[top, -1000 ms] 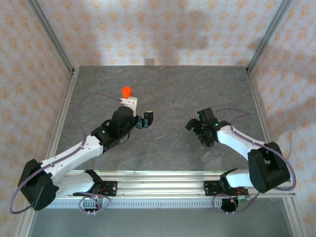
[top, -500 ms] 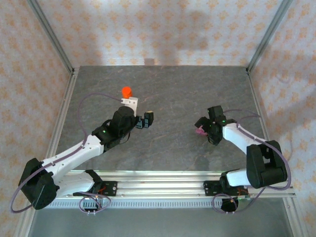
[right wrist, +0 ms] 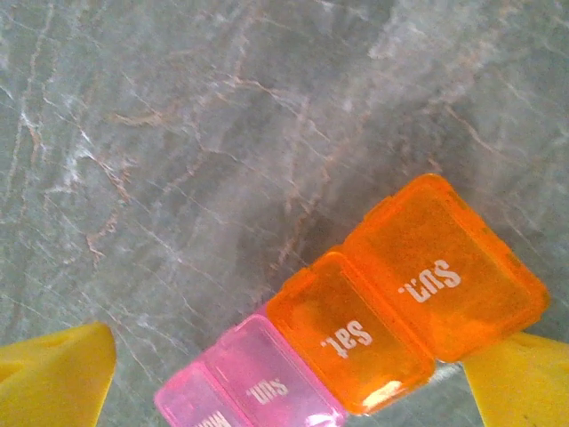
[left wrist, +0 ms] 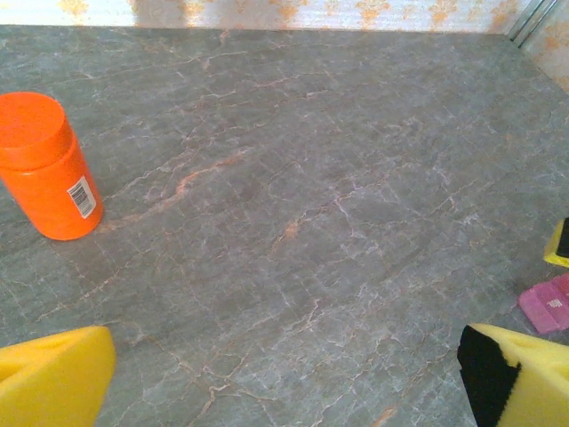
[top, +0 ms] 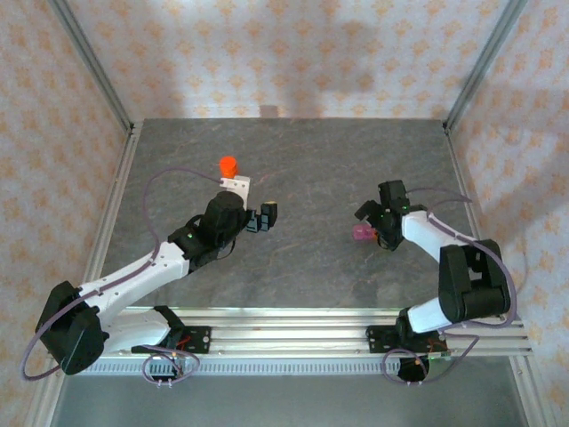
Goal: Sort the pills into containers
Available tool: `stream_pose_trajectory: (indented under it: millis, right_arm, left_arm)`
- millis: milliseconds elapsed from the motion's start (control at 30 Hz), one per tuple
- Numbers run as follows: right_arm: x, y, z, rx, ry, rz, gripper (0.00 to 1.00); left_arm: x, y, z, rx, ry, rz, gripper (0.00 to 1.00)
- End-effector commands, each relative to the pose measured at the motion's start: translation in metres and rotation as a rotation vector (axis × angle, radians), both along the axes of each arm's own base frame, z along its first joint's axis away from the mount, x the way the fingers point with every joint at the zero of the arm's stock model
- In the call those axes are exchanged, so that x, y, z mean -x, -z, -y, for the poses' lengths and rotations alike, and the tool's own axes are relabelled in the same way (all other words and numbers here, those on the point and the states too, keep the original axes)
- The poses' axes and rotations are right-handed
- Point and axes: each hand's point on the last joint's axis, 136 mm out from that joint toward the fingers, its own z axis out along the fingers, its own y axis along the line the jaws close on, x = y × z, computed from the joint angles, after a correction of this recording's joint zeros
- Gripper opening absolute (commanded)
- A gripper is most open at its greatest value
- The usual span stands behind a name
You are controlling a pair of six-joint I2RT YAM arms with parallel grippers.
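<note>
A grey, veined stone table (top: 302,160) sits inside walls (top: 267,53) of pale patterned wallpaper. Over the last second the right gripper (top: 372,224) has slid toward the right side of the table. The pink container (top: 361,233), hidden under it 1 second ago, now shows on the stone just beside its tip.

In the right wrist view the pink container lies end to end with the orange container (right wrist: 391,311). The 2 touch in 1 row, flat on the table between the yellow pads (right wrist: 53,374). The jaws stand wide apart and grasp nothing. The orange end lies close against 1 pad, and I cannot tell whether they touch. Each container shows 2 lettered panels. Whether 1 of them is a lid swung open is unclear, as is whether any pill lies inside.

The left gripper (left wrist: 286,365) has barely moved. It is released and empty, hovering mid-table with the orange bottle (left wrist: 46,165) upright ahead on its left, well apart from the containers.

I judge that the right arm has backed off to bring the containers into view, not to carry them. They look placed and reachable, but the sorting itself is not yet under way. The bottle looks closed, probably holds the pills, and likely needs handling next.
</note>
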Motion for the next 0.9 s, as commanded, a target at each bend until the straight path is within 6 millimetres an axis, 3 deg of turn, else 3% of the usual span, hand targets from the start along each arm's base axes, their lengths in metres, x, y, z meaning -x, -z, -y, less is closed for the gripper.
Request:
stream_pose_trajectory:
  millis: [0,267,500,867]
  right_arm:
    - [-0.023,-0.008,-0.003,0.006,-0.042,0.061,1.0]
    - [-0.049,-0.013,-0.022,-0.013,-0.198,0.116,0.99]
    - [-0.064,-0.005,-0.043,-0.038,-0.339,0.107,0.95]
    - [-0.066,-0.006,-0.116,-0.067,-0.582,0.11,0.9]
  left_arm:
    - [-0.002,-0.011,0.007,0.02,0.007,0.013,1.0]
    - [-0.002,-0.006,0.01,0.022,0.016,-0.001,1.0]
    - [-0.004,-0.005,0.013,0.026,0.022,-0.009,1.0]
    - [-0.005,-0.003,0.017,0.021,0.027,-0.019,1.0]
